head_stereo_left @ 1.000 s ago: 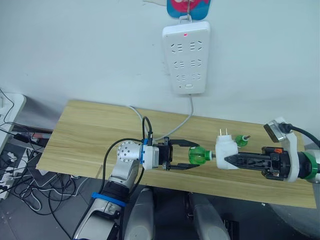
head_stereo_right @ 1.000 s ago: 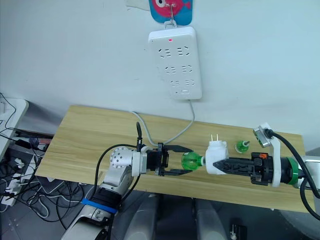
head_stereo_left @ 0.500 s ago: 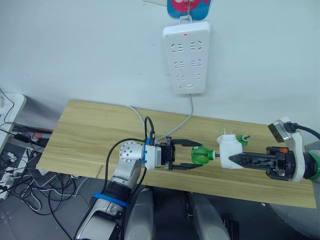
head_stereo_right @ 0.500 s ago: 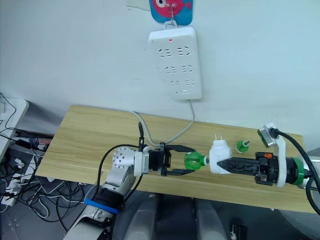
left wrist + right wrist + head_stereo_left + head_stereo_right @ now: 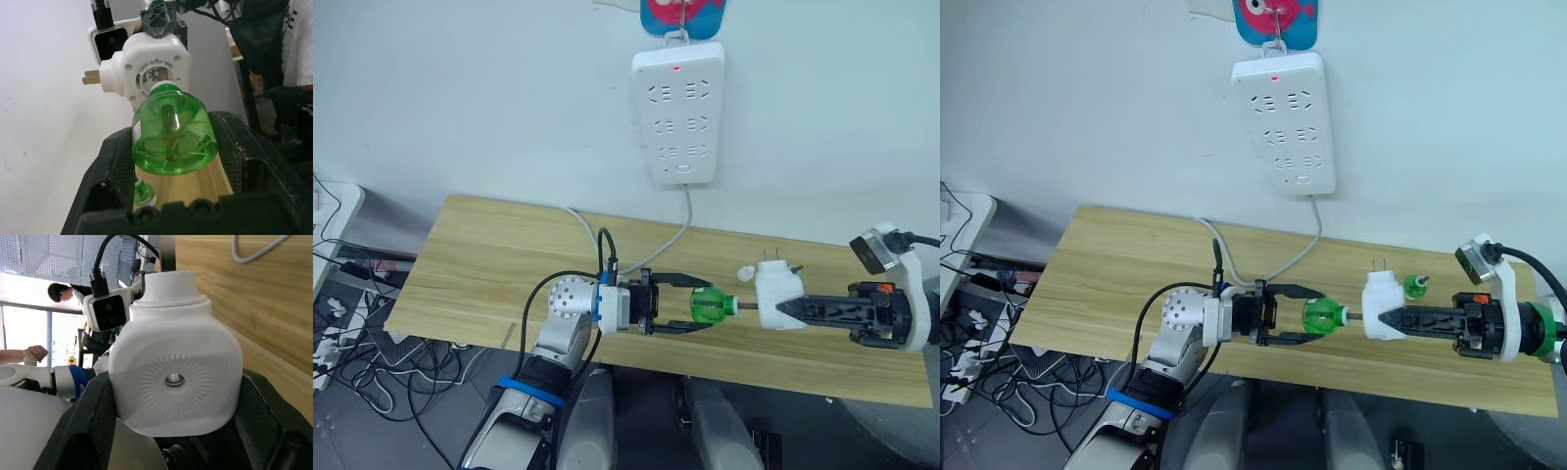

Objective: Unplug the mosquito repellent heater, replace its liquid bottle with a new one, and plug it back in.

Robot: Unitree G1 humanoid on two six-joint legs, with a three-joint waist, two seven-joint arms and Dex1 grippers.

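My left gripper (image 5: 707, 305) is shut on a small green bottle (image 5: 710, 305), held on its side well above the table. Its thin dark wick (image 5: 746, 305) points right and reaches the opening of the white mosquito repellent heater (image 5: 779, 294). My right gripper (image 5: 789, 310) is shut on the heater, whose prongs point up. The left wrist view shows the bottle (image 5: 173, 132) between my fingers (image 5: 115, 161), neck toward the heater's socket (image 5: 151, 66). A second green bottle (image 5: 1416, 286) with a bare wick stands on the table behind the heater. I cannot tell which bottle is the new one.
A loose white cap (image 5: 744, 273) lies on the wooden table (image 5: 489, 274) just left of the heater. The white power strip (image 5: 677, 108) hangs on the wall above, its cable (image 5: 646, 257) trailing over the table. A person (image 5: 63, 291) stands far behind my left arm.
My right gripper has carried the heater to the right, away from the bottle, so the neck has left the socket and the wick shows. The left gripper drifted slightly right.
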